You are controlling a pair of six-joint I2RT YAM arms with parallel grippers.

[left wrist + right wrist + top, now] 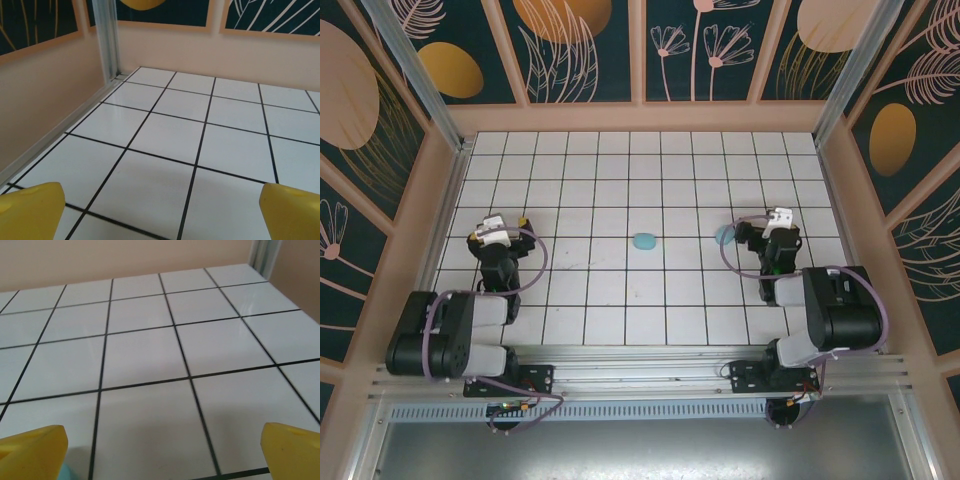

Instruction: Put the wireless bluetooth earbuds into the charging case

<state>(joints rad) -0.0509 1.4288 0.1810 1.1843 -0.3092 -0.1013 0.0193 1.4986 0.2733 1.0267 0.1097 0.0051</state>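
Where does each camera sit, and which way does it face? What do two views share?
Top external: above and behind the arms, looking down at the tiled table; both arms, the left gripper and right gripper show.
Left wrist: on the left arm, facing the far left corner; its open yellow fingers show.
Right wrist: on the right arm, facing the far wall; its open yellow fingers show.
Shared: top and right wrist views probably share the light-blue case beside the right gripper.

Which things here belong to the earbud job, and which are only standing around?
For the job:
- light-blue case
- second light-blue case, partly behind the right arm
- Earbuds: too small to tell

Not for the job:
- tiled table
- patterned walls
- metal frame
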